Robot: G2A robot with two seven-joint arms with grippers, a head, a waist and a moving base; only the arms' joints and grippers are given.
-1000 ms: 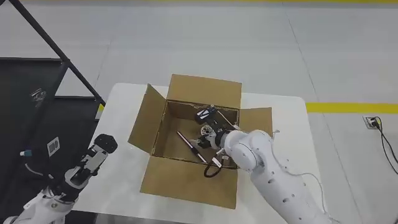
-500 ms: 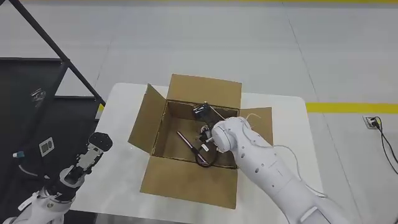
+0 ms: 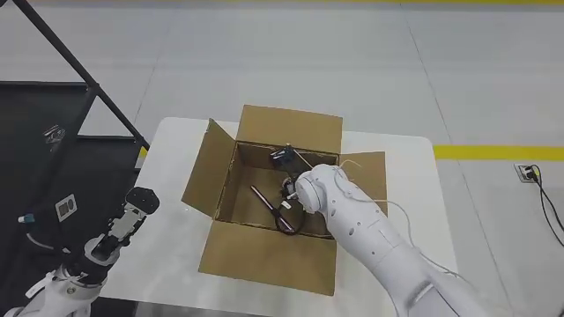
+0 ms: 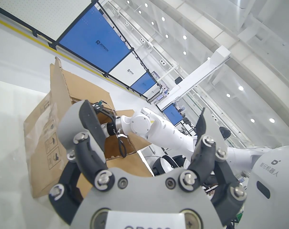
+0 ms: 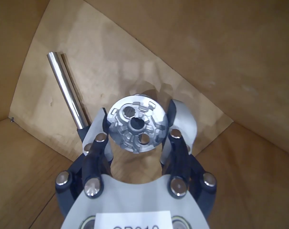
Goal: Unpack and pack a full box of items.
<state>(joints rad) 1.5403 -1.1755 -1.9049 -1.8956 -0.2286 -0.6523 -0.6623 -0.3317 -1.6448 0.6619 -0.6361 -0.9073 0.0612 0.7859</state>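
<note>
Your right gripper (image 5: 138,115) has its fingers (image 5: 100,127) clamped on opposite sides of a round machined metal disc (image 5: 137,126), whose holed, ridged face points back toward the wrist. The disc is down inside the cardboard box (image 5: 206,48), over the box floor. Beside it, a slim steel rod (image 5: 66,91) lies flat on the box floor, one end hidden behind a finger. From above, the right arm bends in over the box's right wall, wrist dipped below the rim, and the rod (image 3: 264,202) lies slantwise near the middle of the box (image 3: 264,260), whose four flaps are folded outward. Your left gripper (image 4: 144,113) has its fingers spread wide apart, holding nothing, tilted upward. It (image 3: 141,201) hangs left of the box, well apart from it, over the left edge of the white table (image 3: 176,229)
</note>
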